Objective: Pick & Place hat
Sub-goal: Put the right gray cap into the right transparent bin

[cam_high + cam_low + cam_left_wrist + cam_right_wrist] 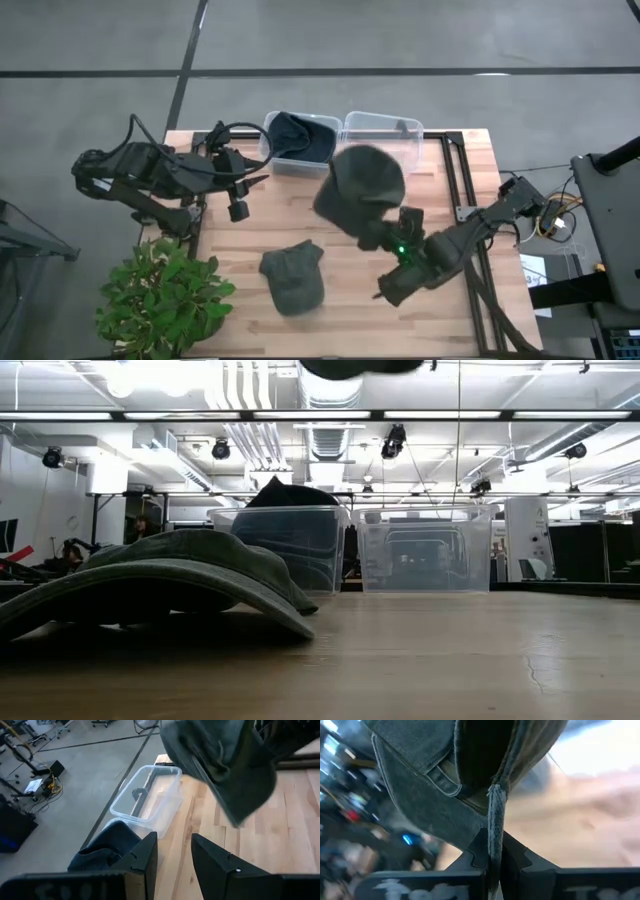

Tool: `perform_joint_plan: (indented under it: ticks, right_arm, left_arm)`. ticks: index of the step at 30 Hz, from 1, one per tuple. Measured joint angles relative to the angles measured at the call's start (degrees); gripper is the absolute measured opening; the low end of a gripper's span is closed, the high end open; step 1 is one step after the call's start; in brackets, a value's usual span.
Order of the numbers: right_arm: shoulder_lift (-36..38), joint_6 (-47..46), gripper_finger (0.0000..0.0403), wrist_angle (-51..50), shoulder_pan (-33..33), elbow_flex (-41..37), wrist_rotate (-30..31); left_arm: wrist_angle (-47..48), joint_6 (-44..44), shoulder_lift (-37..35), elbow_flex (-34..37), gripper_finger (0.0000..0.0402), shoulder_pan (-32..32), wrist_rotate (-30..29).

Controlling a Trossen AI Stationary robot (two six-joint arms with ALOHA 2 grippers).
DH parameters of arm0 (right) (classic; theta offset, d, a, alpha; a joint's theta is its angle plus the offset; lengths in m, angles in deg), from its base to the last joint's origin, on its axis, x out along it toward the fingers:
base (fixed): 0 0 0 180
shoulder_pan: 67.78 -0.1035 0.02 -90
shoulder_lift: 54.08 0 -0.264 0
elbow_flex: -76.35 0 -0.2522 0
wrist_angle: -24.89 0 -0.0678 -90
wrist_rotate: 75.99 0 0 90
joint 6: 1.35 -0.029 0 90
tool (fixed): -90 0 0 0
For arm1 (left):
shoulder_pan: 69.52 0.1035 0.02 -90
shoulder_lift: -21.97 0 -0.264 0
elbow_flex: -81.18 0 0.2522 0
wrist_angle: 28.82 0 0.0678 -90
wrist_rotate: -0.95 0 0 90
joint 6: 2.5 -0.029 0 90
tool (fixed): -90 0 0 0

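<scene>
A grey-green hat [362,183] is up in the air over the table's middle, just in front of the two clear bins; its underside shows at the low view's top edge [360,366]. My right gripper [380,234] is shut on it from the near-right side. A second grey-green hat [292,276] lies crown up on the table's near part, resting on its brim [150,585]. My left gripper [240,198] waits open at the table's left side, touching nothing; its fingers [145,857] point toward the bins. My right gripper pinches a thin folded edge of the hat's cloth [495,817] between its two fingers, at the hat's rim. The fingers come slanting from the table's near-right side. The hat is lifted clear of the table [360,366], its body spreading beyond the fingertips.
Two clear plastic bins stand side by side at the far edge: the left bin [272,132] holds a dark hat [298,140], while the right bin [412,128] shows nothing inside. A potted plant [165,295] sits at the near-left corner. Bare wood [440,195] lies on the right.
</scene>
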Motion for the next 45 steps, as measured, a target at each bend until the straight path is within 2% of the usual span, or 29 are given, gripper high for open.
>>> perform_joint_plan:
  ticks: [6,11,16,21,26,32,36,45]
  right_arm:
    - [0.0,14.4,0.0011,11.8,3.9,4.1,12.6]
    - [0.0,36.0,0.0012,29.2,6.0,6.0,19.7]
    - [0.0,56.1,0.0012,47.2,6.9,7.0,25.7]
    - [-0.1,73.4,0.0012,63.2,7.8,7.1,25.6]
    - [-0.9,82.4,0.0011,74.6,7.8,7.0,22.8]
    - [-1.1,86.3,0.0010,84.4,8.5,7.2,16.1]
    - [-1.1,89.0,0.0010,86.4,8.8,7.2,15.0]
    - [-1.1,89.0,0.0009,89.5,10.3,7.2,7.9]
  left_arm:
    - [-3.0,4.3,-1.3,0.0,0.0112,0.0,-2.3]
    - [-8.2,4.5,-1.8,0.0,0.0112,0.0,-2.1]
    - [-16.9,8.5,-2.3,-0.2,0.0112,0.0,-2.1]
    - [-26.6,6.7,-1.9,-0.2,0.0112,0.0,-2.1]
    - [-28.6,5.6,-1.6,-0.2,0.0112,0.0,-2.0]
    - [-28.0,5.3,-0.8,-0.2,0.0112,0.4,-2.2]
    - [-25.1,5.5,-0.6,-0.1,0.0112,0.3,-3.7]
    - [-25.9,5.4,-0.2,-0.1,0.0112,1.1,-5.7]
